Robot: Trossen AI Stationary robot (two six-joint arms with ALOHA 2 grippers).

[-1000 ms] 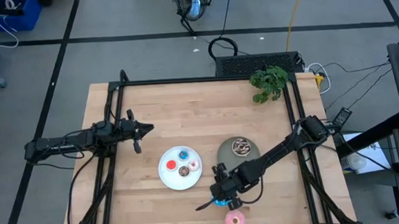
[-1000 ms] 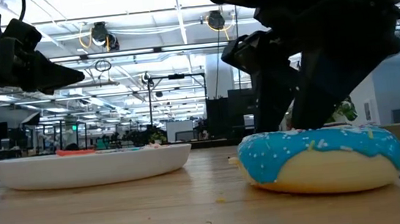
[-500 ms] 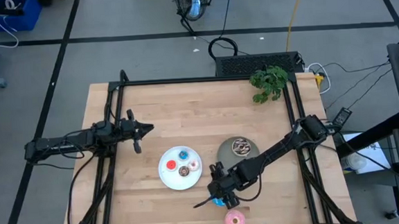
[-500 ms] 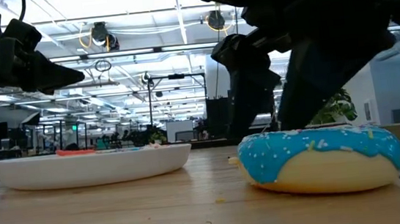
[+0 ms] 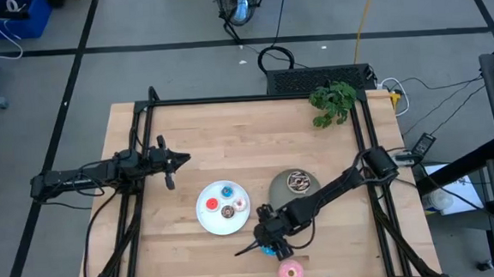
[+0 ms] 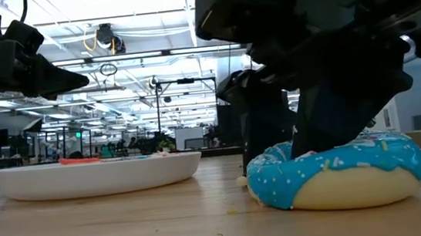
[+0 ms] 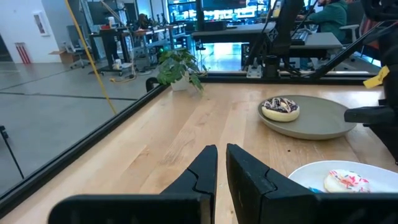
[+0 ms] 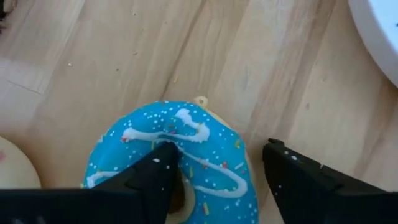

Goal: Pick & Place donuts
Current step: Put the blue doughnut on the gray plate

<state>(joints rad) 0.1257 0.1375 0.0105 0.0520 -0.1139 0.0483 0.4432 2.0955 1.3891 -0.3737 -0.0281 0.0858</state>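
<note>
My right gripper [image 8: 214,165] straddles the blue-iced donut [image 8: 177,158] by the table's near edge, jaws wide, one finger in its hole, nothing gripped. Next: squeeze, then lift.

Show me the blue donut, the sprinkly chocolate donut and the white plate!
blue donut [image 8: 186,149]: right wrist view, on its blue icing.
chocolate donut [image 7: 280,107]: left wrist view, on its sprinkled top.
white plate [image 5: 208,211]: high view, on its bare rim.
</note>
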